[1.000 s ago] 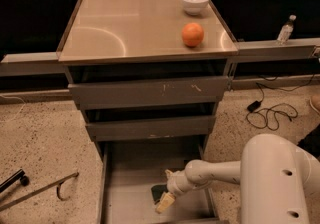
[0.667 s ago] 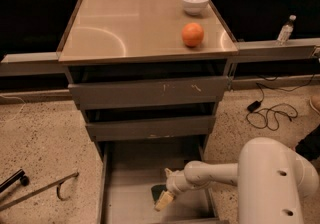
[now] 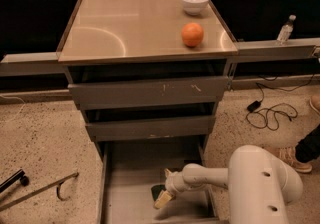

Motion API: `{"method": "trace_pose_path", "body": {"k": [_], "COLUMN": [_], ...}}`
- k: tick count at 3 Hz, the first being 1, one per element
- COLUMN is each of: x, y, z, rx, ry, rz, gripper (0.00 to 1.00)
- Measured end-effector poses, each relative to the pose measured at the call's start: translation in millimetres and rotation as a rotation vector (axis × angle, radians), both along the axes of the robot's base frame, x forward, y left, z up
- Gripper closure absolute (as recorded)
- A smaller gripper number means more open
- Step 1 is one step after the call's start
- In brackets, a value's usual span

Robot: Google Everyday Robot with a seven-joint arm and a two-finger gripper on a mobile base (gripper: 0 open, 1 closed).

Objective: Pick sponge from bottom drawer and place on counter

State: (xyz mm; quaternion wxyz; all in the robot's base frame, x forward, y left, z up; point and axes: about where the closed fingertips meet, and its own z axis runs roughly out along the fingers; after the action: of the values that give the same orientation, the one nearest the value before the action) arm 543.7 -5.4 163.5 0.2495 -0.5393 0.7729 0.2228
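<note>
The bottom drawer [image 3: 130, 203] is pulled out at the foot of the cabinet. The dark green sponge [image 3: 157, 191] lies on its floor, right of the middle, partly hidden by the gripper. My gripper [image 3: 164, 189] reaches in from the right, low in the drawer and right at the sponge. The white arm [image 3: 250, 183] fills the lower right corner. The beige-grey counter [image 3: 125, 28] is the cabinet top, with a faint arc mark on its left half.
An orange ball [image 3: 192, 34] and a white bowl [image 3: 194, 2] stand on the counter's right side. Two upper drawers [image 3: 150, 93] are slightly open. A metal tool [image 3: 40, 188] lies on the floor at the left. Cables [image 3: 270, 115], a shoe [image 3: 292, 158] and a bottle [image 3: 285, 29] are at the right.
The arm's body has shifted slightly. The gripper stays at the sponge in the bottom drawer, in almost the same place.
</note>
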Motion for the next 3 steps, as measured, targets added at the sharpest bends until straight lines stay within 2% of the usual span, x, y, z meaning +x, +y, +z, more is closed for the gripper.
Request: {"method": "trace_pose_path", "body": {"k": [1, 3], "x": [-2.8, -14.8], "y": [-3.2, -3.2], "z": [-19.8, -40.2], "rx": [-0.016, -0.074], "ry": [0.021, 0.031], "rz": [0.002, 0.036], "gripper": [0.0, 0.0]}}
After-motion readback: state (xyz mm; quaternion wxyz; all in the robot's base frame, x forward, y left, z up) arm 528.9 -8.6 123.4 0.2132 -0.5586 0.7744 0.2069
